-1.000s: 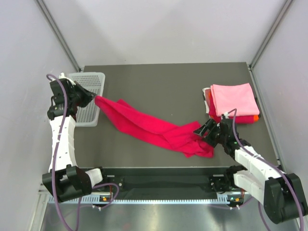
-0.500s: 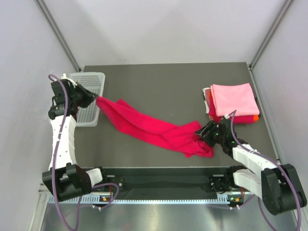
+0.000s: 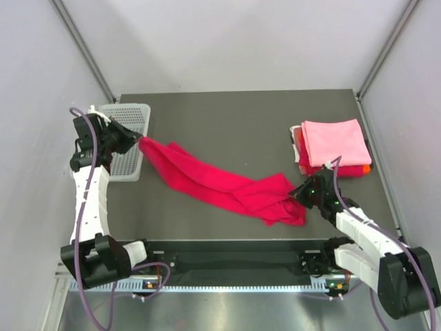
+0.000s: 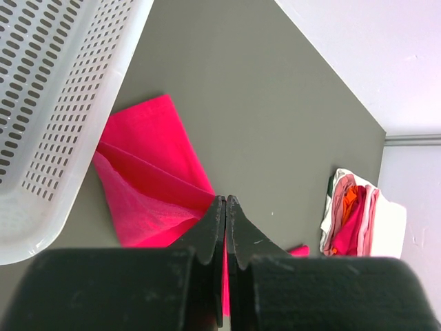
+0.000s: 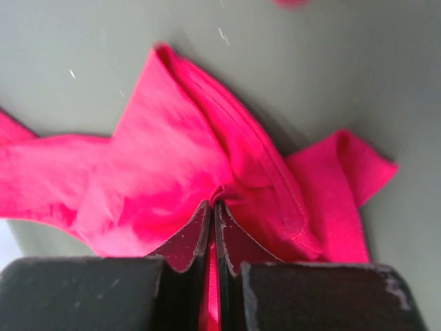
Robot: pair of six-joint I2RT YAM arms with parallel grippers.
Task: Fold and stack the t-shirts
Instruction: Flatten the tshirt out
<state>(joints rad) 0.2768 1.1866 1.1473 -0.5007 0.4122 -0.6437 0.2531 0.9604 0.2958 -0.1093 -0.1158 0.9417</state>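
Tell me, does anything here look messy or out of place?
The crimson t-shirt lies rumpled in a diagonal rope across the table, one end pinched by the left gripper, the other by the right gripper, unlike the neatly folded stack at right. Nothing looks spilled or damaged.

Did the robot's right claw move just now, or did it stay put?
Yes, a little. The right gripper, shut on the crimson t-shirt, slid rightward and slightly nearer, ending closer to under the left corner of the folded stack.
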